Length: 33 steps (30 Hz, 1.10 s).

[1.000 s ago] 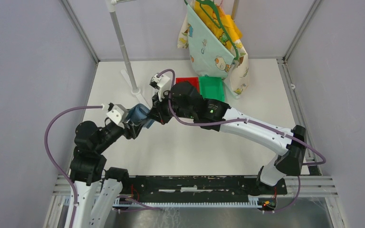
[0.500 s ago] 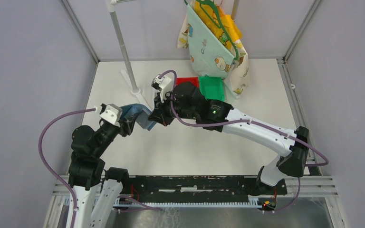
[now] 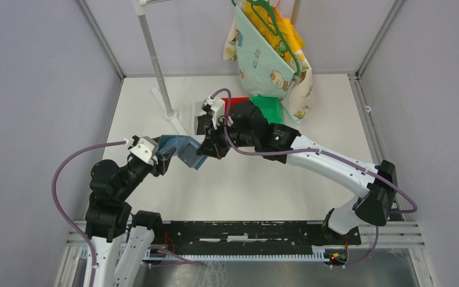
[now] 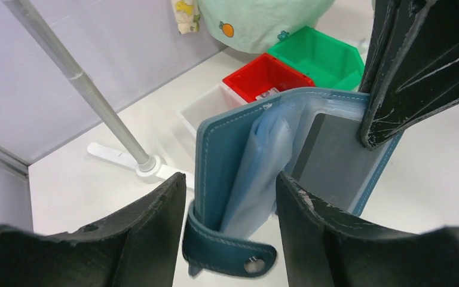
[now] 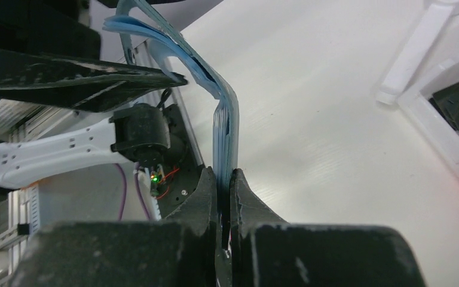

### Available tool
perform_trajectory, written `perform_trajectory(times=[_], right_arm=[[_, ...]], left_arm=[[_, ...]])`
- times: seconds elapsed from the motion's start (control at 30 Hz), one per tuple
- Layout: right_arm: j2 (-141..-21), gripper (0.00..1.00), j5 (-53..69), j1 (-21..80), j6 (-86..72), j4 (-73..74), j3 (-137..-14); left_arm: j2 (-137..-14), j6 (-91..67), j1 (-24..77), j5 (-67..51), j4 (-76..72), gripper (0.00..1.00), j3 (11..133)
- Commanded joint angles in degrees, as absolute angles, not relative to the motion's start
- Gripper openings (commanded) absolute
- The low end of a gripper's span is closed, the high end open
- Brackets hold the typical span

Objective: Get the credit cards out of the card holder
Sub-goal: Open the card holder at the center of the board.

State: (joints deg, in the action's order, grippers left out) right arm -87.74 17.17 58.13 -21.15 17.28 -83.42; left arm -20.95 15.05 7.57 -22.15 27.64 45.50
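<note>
The teal-blue card holder [image 3: 182,150] hangs open above the table between the two arms. My right gripper [image 3: 208,148] is shut on the edge of one flap [image 5: 226,125], and its finger [image 4: 418,60] shows against that flap in the left wrist view. My left gripper [image 4: 232,179] stands open around the other flap and the snap tab [image 4: 230,254], with a gap on each side. Pale blue pocket sleeves [image 4: 263,161] fan out inside. A grey credit card [image 4: 329,152] shows in a clear pocket.
A red bin [image 3: 234,103] and a green bin [image 3: 267,107] stand behind the right wrist, with a white tray [image 4: 200,113] beside the red one. The rack pole [image 3: 155,60] and its foot [image 3: 170,113] stand back left. A printed cloth bag [image 3: 269,54] hangs at the back.
My right gripper has moved right and nearer with its flap, spreading the card holder wider. The left arm has shifted a little left and its jaws have narrowed slightly.
</note>
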Motion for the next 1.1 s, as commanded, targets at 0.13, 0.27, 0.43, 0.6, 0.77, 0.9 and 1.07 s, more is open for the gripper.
perform_trajectory(times=[0.13, 0.27, 0.43, 0.6, 0.77, 0.9, 1.07], right_arm=[[-83.4, 0.0, 31.0, 56.3, -20.1, 9.9, -82.3], [-83.1, 0.0, 33.9, 54.8, -20.2, 9.2, -81.2], [-82.4, 0.0, 35.1, 53.8, -19.8, 9.1, -80.9], [-82.4, 0.0, 35.3, 53.4, -18.7, 10.5, -81.2], [-82.2, 0.0, 35.4, 53.3, -17.8, 11.2, -80.7], [-82.1, 0.0, 35.4, 53.3, -17.4, 11.4, -80.8], [-81.4, 0.0, 36.3, 53.3, -16.6, 10.8, -79.2]], left_arm=[[-22.2, 19.3, 7.2, -29.9, 31.8, 0.63, 48.1], [-21.9, 21.7, 7.2, -30.2, 33.5, 0.63, 48.5], [-21.8, 24.6, 7.2, -30.5, 35.7, 0.63, 49.2], [-21.8, 25.5, 7.3, -30.9, 36.0, 0.63, 50.3], [-21.9, 26.1, 7.2, -31.6, 36.8, 0.62, 51.1], [-22.0, 26.6, 7.2, -31.8, 37.5, 0.59, 51.9], [-22.5, 22.6, 7.3, -32.7, 36.6, 0.31, 53.8]])
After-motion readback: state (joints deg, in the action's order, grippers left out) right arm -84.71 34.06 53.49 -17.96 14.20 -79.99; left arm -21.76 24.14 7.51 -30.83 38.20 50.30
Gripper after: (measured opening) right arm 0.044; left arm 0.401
